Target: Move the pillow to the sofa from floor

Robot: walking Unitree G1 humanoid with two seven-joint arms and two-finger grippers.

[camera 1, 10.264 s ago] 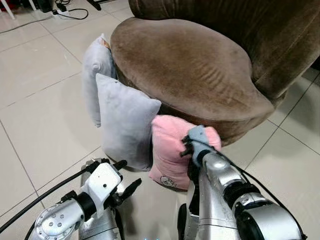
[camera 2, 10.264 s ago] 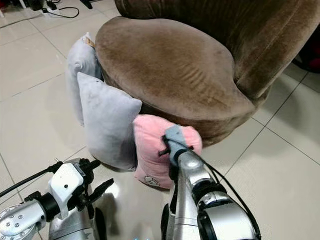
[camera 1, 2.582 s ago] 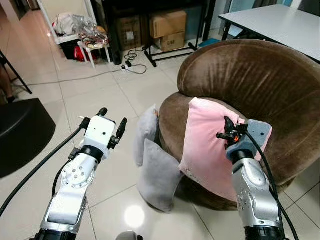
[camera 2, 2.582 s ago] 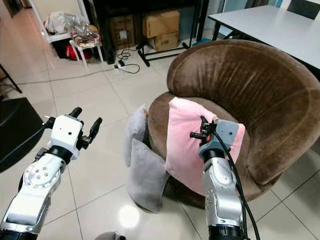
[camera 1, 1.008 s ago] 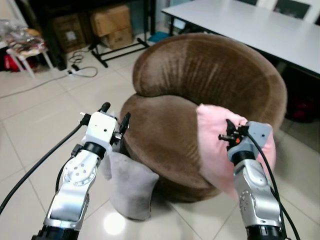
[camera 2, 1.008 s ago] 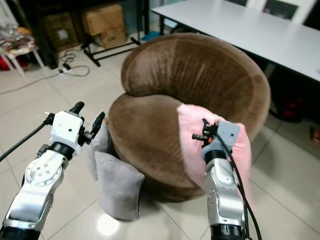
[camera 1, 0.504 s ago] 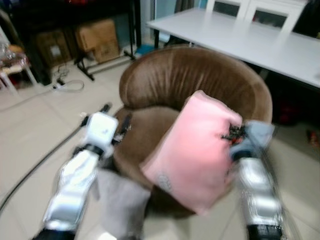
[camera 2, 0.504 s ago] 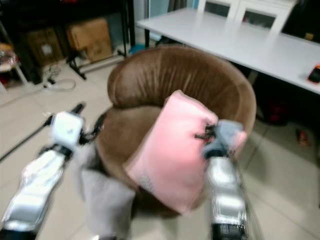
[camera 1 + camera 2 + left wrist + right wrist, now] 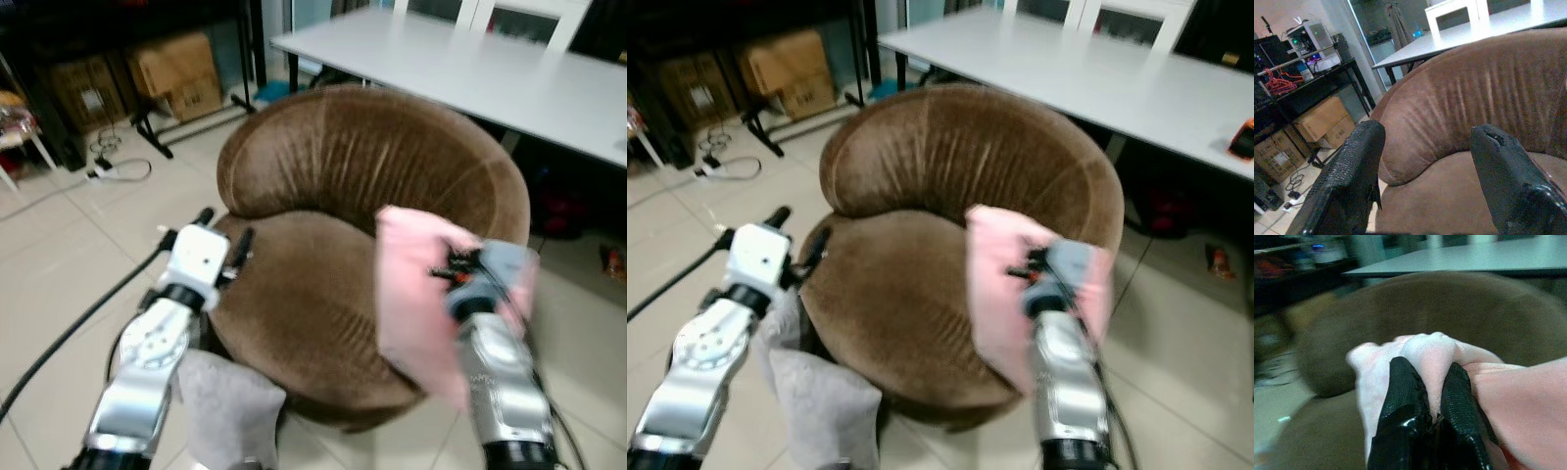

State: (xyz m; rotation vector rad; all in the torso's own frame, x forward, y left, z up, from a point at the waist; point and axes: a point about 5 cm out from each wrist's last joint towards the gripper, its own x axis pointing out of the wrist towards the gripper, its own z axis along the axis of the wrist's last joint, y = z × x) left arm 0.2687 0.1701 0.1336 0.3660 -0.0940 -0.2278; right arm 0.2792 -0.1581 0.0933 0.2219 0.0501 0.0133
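Note:
A pink pillow (image 9: pixel 416 294) hangs in the air over the right front of the round brown sofa (image 9: pixel 333 166), pinched at its top edge by my right gripper (image 9: pixel 1427 401), which is shut on it. The pillow looks blurred in the eye views. My left gripper (image 9: pixel 223 235) is raised at the sofa's left edge; its fingers (image 9: pixel 1352 181) stand wide open with nothing between them, facing the brown backrest (image 9: pixel 1474 103).
Grey cushions (image 9: pixel 230 411) lean against the sofa's left front on the tiled floor (image 9: pixel 59 255). A white table (image 9: pixel 470 69) stands behind the sofa. Cardboard boxes (image 9: pixel 176 64), a black rack and cables lie at the back left.
The pillow has swung from spread across the seat's front to hanging narrower at the right, beside my right arm. The camera view has shifted slightly. The left arm has risen and stayed open.

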